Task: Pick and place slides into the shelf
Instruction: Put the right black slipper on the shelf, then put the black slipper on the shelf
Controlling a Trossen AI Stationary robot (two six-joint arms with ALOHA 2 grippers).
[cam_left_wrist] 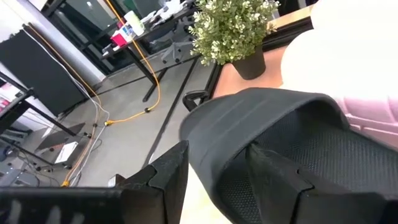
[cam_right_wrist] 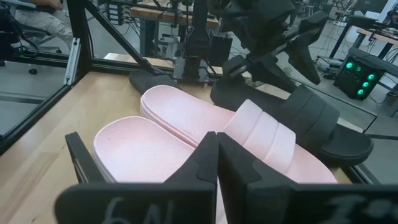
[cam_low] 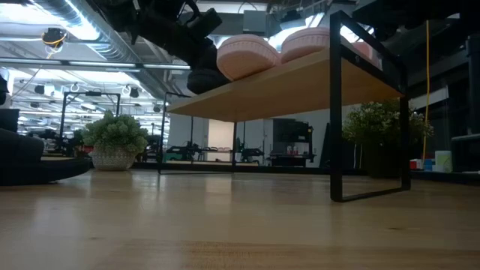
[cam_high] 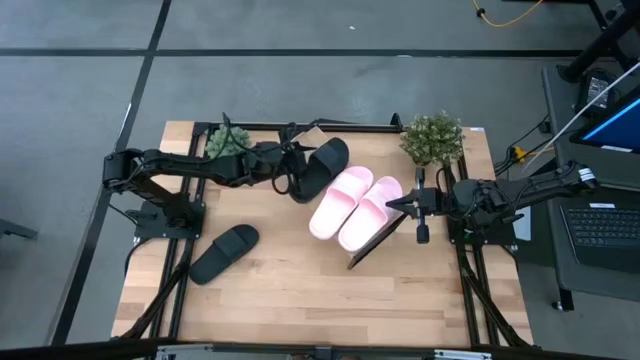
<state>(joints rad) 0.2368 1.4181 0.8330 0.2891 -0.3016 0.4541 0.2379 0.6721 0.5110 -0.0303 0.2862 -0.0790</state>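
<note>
Two pale pink slides (cam_high: 355,205) (cam_right_wrist: 186,134) lie side by side on the shelf (cam_low: 300,79), soles on its wood board. A black slide (cam_high: 322,163) (cam_right_wrist: 311,118) sits next to them at the shelf's far-left end, with my left gripper (cam_high: 290,172) (cam_left_wrist: 217,180) part open around it. A second black slide (cam_high: 225,252) lies flat on the table at the near left. My right gripper (cam_high: 392,205) (cam_right_wrist: 216,155) is shut, its tips right beside the nearer pink slide's side. My left gripper is part open around the black slide at the side where its strap (cam_left_wrist: 211,155) meets the sole. One finger (cam_left_wrist: 277,177) is inside under the strap and the other (cam_left_wrist: 165,180) outside. The fingers come nearly level from the table's left. Whether the sole rests on the shelf, I cannot tell. My right gripper's shut tips stand at the pink slide's side (cam_right_wrist: 186,146); whether they touch it, I cannot tell.
A potted plant (cam_high: 432,138) stands at the table's far right corner, and another plant (cam_high: 228,142) at the far left behind my left arm. The shelf's black frame (cam_high: 372,250) stands slanted on the table. Bare wood lies along the near edge (cam_high: 330,300).
</note>
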